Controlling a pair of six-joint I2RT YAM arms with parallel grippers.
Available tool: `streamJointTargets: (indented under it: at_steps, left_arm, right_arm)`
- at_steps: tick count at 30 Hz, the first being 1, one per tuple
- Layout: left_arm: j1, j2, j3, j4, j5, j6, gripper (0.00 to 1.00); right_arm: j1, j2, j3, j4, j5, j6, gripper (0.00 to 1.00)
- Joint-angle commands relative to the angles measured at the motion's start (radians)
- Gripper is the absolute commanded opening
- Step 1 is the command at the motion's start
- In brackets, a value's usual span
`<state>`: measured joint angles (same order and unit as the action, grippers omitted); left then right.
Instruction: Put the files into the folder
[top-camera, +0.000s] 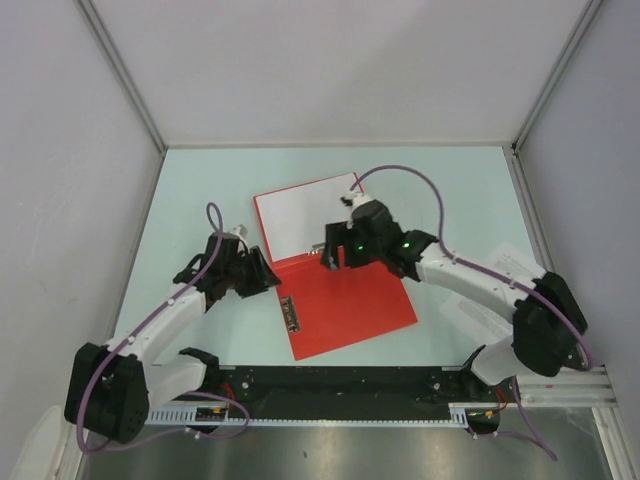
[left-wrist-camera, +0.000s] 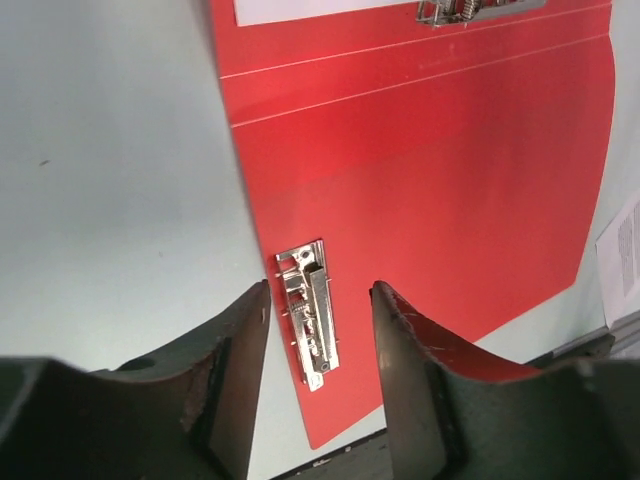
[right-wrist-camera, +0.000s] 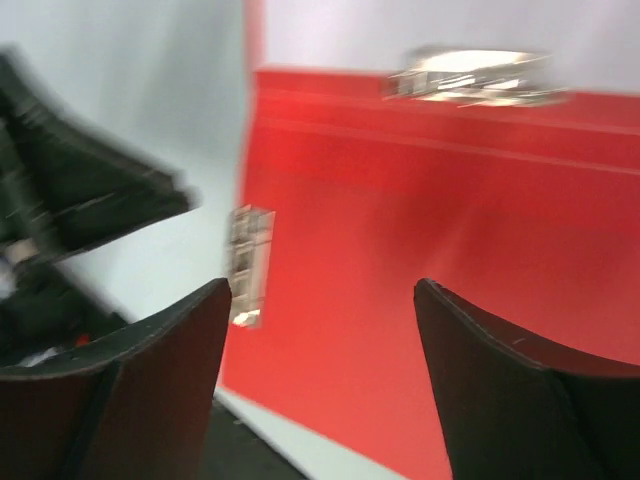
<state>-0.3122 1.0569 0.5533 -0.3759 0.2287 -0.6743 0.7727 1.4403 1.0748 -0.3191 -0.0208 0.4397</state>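
The red folder lies open on the table, and its far flap carries a white sheet of the files. A metal clip sits at the near flap's left edge. My left gripper hovers at the folder's left edge, open and empty. In the left wrist view the clip shows beyond the gap of the left gripper. My right gripper hangs over the folder's middle. In the blurred right wrist view the right gripper is open over the red folder, holding nothing.
More printed sheets lie on the table at the right, partly under my right arm; their edge shows in the left wrist view. A second metal clamp sits at the folder's spine. Grey walls enclose the table.
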Motion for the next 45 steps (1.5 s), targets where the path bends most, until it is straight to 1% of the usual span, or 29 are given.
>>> streamJointTargets:
  at_steps: [1, 2, 3, 4, 5, 6, 7, 9, 10, 12, 13, 15, 18, 20, 25, 28, 31, 32, 33, 38, 41, 45]
  left_arm:
    - [-0.007, 0.113, 0.080, 0.039, 0.076, 0.021, 0.45]
    - [-0.007, 0.158, 0.101, 0.011, 0.052, 0.063, 0.41]
    - [-0.008, 0.191, 0.121, -0.059, 0.029, 0.077, 0.30]
    - [-0.008, 0.242, 0.146, -0.082, 0.011, 0.088, 0.24]
    - [-0.011, 0.256, 0.148, -0.096, -0.006, 0.097, 0.22]
    - [-0.016, 0.264, 0.146, -0.101, -0.031, 0.094, 0.23]
    - [-0.039, 0.267, 0.143, -0.104, -0.049, 0.090, 0.25]
    - [-0.073, 0.268, 0.140, -0.103, -0.093, 0.065, 0.28]
    - [-0.108, 0.267, 0.137, -0.104, -0.107, 0.055, 0.29]
    - [-0.136, 0.273, 0.134, -0.112, -0.143, 0.029, 0.33]
    - [-0.154, 0.275, 0.128, -0.112, -0.167, 0.021, 0.33]
    - [-0.165, 0.284, 0.117, -0.094, -0.172, 0.010, 0.33]
    - [-0.166, 0.310, 0.114, -0.084, -0.187, 0.012, 0.29]
    - [-0.168, 0.316, 0.111, -0.075, -0.192, 0.012, 0.24]
    - [-0.172, 0.339, 0.099, -0.049, -0.186, 0.004, 0.20]
    - [-0.174, 0.344, 0.085, -0.026, -0.173, -0.001, 0.17]
    - [-0.176, 0.341, 0.071, -0.014, -0.169, -0.011, 0.10]
    - [-0.176, 0.339, 0.068, -0.014, -0.169, -0.016, 0.04]
    - [-0.176, 0.338, 0.066, -0.014, -0.178, -0.018, 0.01]
    - [-0.176, 0.327, 0.065, -0.024, -0.193, -0.013, 0.00]
    - [-0.176, 0.330, 0.068, -0.024, -0.195, -0.007, 0.00]
    - [-0.176, 0.330, 0.066, -0.021, -0.190, -0.004, 0.00]
  right_arm:
    - [0.163, 0.150, 0.028, 0.239, -0.205, 0.238, 0.75]
    - [0.196, 0.198, 0.028, 0.268, -0.224, 0.275, 0.72]
    - [0.217, 0.224, 0.028, 0.311, -0.232, 0.301, 0.70]
    - [0.233, 0.244, 0.027, 0.343, -0.237, 0.336, 0.65]
    - [0.250, 0.262, 0.027, 0.357, -0.231, 0.347, 0.63]
    - [0.281, 0.300, 0.025, 0.374, -0.232, 0.353, 0.59]
    - [0.290, 0.313, 0.022, 0.377, -0.228, 0.373, 0.50]
    - [0.304, 0.338, 0.002, 0.428, -0.226, 0.404, 0.44]
    - [0.309, 0.341, -0.034, 0.454, -0.231, 0.418, 0.38]
    - [0.310, 0.351, -0.067, 0.521, -0.246, 0.467, 0.36]
    - [0.310, 0.356, -0.091, 0.540, -0.267, 0.482, 0.36]
    - [0.309, 0.373, -0.121, 0.599, -0.284, 0.527, 0.34]
    - [0.307, 0.387, -0.167, 0.656, -0.300, 0.571, 0.32]
    - [0.301, 0.394, -0.188, 0.675, -0.312, 0.580, 0.30]
    - [0.298, 0.396, -0.199, 0.643, -0.294, 0.562, 0.27]
    - [0.298, 0.396, -0.203, 0.638, -0.286, 0.557, 0.24]
    - [0.298, 0.411, -0.207, 0.655, -0.295, 0.564, 0.22]
    - [0.298, 0.416, -0.208, 0.658, -0.297, 0.562, 0.22]
    - [0.298, 0.423, -0.207, 0.661, -0.298, 0.564, 0.20]
    - [0.290, 0.424, -0.211, 0.634, -0.294, 0.539, 0.20]
    - [0.284, 0.405, -0.211, 0.592, -0.280, 0.518, 0.24]
    - [0.277, 0.390, -0.220, 0.591, -0.278, 0.516, 0.27]
